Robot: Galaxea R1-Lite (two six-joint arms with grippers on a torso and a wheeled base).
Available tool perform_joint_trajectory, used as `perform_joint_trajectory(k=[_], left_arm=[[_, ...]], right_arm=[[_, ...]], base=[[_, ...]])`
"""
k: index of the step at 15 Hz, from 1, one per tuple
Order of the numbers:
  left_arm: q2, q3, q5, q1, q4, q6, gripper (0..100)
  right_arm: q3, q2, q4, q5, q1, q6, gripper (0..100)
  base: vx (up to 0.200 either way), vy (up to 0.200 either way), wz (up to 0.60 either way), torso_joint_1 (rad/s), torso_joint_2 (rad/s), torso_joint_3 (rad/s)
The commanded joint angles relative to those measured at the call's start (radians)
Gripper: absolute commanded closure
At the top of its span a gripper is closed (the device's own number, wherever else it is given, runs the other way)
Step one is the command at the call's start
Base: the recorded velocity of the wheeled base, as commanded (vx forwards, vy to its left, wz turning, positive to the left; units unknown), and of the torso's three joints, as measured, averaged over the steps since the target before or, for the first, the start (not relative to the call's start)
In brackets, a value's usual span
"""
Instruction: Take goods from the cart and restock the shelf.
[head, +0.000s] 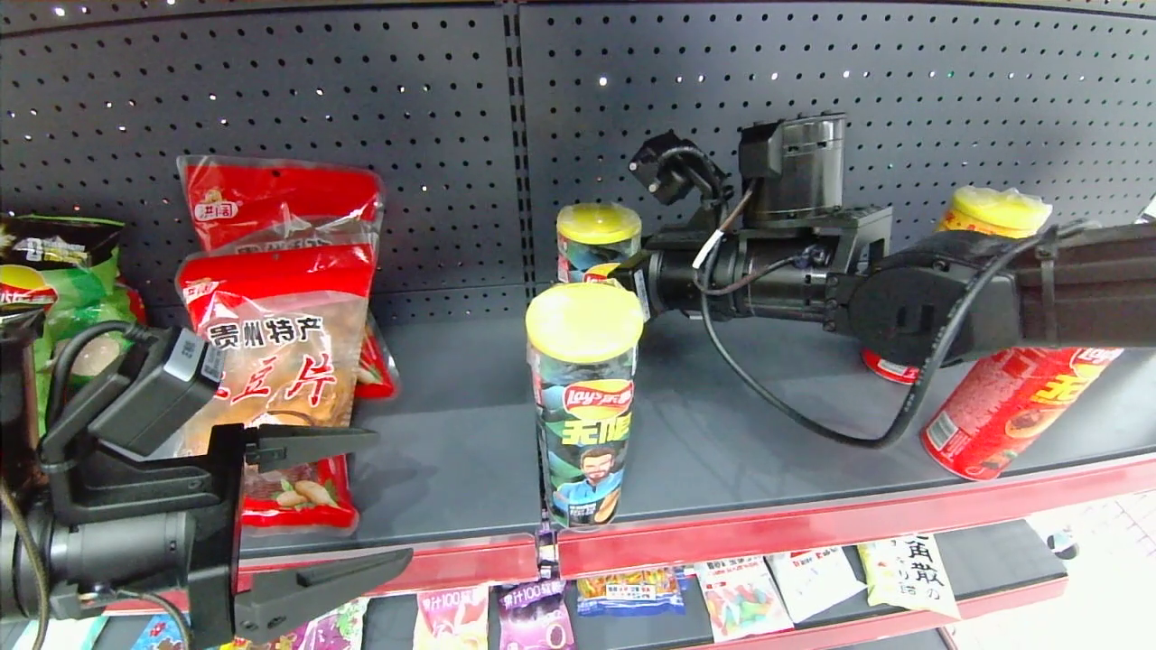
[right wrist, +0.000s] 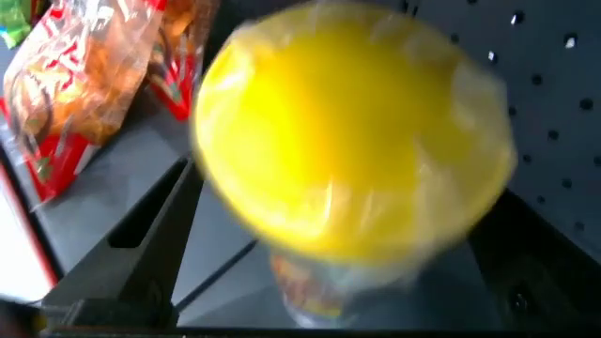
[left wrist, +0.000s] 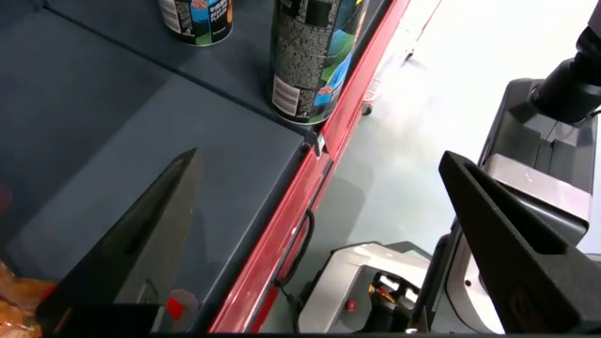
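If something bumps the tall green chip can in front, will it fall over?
Probably: the green chip can is tall and narrow, so a nudge would likely tip it. It stands near the red shelf edge, so it might fall off. Round, it may roll.

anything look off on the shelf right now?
No: the red can at the right end of the shelf stands upright, and so does the front green can. No spill visible.
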Motion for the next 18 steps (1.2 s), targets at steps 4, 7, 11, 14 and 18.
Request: perform_joint_trajectory(k=[4,7,11,14,18], left_arm=[[0.028,-0.003,0.002,-0.004,-0.002,0.006,0],[0.046,-0.006,0.037,-0.009,-0.002,0.007,0],[0.08,-0.016,0.074,-0.03,-0.002,0.006,0],[0.134,-0.026,0.133,-0.092,-0.002,0.006,0],[0.234,-0.092,0.192,-0.133,-0.002,0.006,0]], right_arm=[[0.174,-0.152,-0.004,-0.042,-0.032,0.014,0],[0.264,-0.206,-0.007,-0.097,-0.057,0.015,0],[0.444,-0.356,-0.005,-0.12,-0.07,0.015,0],[0.579,-0.473,-0.009,-0.122,-0.066,0.015,0],[0.786,-0.714,-0.012,-0.12,-0.017,0.011,0]], base=[[0.0,0.0,0.0,0.0,0.0,0.0],[0.0,0.0,0.0,0.0,0.0,0.0],[0.0,0.0,0.0,0.0,0.0,0.0],[0.0,0.0,0.0,0.0,0.0,0.0],[0.0,0.0,0.0,0.0,0.0,0.0]])
